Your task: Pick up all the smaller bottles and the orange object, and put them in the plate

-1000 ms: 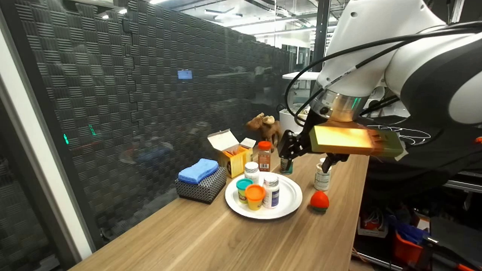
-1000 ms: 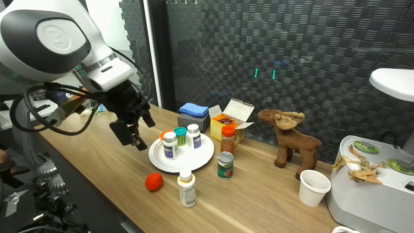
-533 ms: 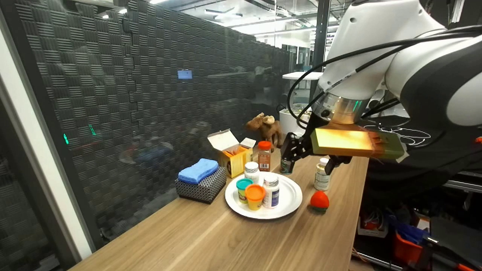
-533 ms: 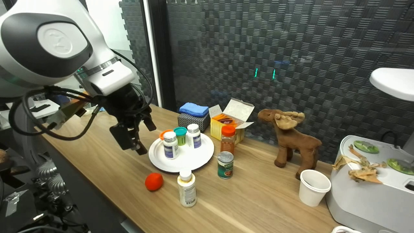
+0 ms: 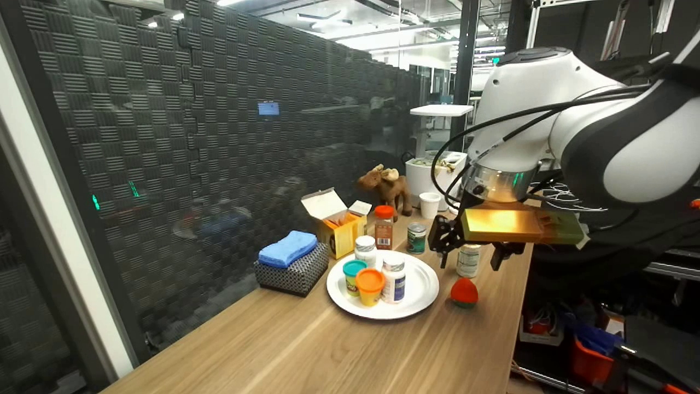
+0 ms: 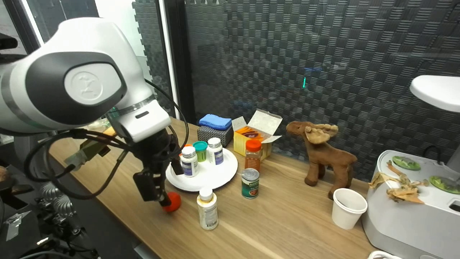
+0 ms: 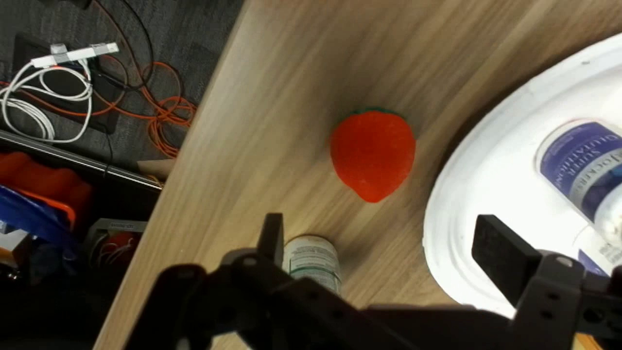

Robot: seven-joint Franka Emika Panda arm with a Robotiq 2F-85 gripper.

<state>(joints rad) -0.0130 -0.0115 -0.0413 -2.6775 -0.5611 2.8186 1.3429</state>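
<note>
"Checking clearance first: how do the fingers [image 7: 505, 255] stand?"

"Spread wide. The gripper [image 7: 387, 248] hangs above the wooden table [image 7: 272, 146], and in the wrist view the strawberry-shaped red-orange object [image 7: 373, 154] sits beyond it, apart from both fingers."

"What room does that object have?"

"Wood shows all round it. It lies between the table's edge and the rim of the plate [image 7: 466, 204], closer to the rim."

"And the white-capped bottle [image 6: 207, 212] off the plate?"

"Upright on the wood, apart from the rim, near the object with a strip of wood between. The gripper partly hides it in the wrist view."

"How crowded is the plate itself?"

"Two purple-labelled bottles [image 6: 189, 167], a teal-lidded tub [image 5: 351, 280] and an orange-lidded tub [image 5: 370, 287] stand close together, upright, toward one side. White surface shows between the group and the rim on the side facing the object."

"What borders the plate outside?"

"A green can [image 6: 250, 184], standing near the rim with wood between."
</note>
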